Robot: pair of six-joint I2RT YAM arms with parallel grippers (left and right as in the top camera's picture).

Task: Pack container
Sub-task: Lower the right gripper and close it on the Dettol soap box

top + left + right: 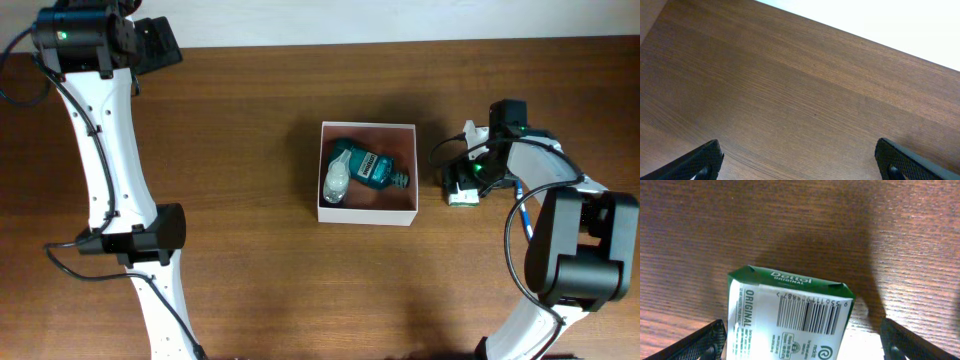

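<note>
Currently, the container (pixel 320 172) is sitting near the middle of the table (pixel 230 150), slightly right of centre, with its open top facing up. 2 items are lying inside it: a teal bottle (pixel 370 168) placed diagonally with its dark cap pointing toward the lower-right corner, and a smaller clear bottle (pixel 336 182) lying along the left wall, touching the teal one.

The right gripper (pixel 802 340) is hovering low over a green-white packet (pixel 790 315) that is lying flat on the wood just to the right of the container, not touching it. In the right wrist view the packet is showing a barcode and the print "Dettol Original". The jaws are spread wide and straddling the packet. The left finger (pixel 707 342) is sitting just beside the packet's edge, while the right finger (pixel 915 342) is standing apart from it with bare wood between, so nothing is being gripped. From overhead, the gripper (pixel 466 178) is covering most of the packet (pixel 462 198).

The left gripper (pixel 158 45) is hanging at the far-left back corner of the table, well apart from the container. Its wrist view is showing both fingertips (pixel 705 160) at the lower frame edges, jaws fully apart, with only bare wood grain between them.
</note>
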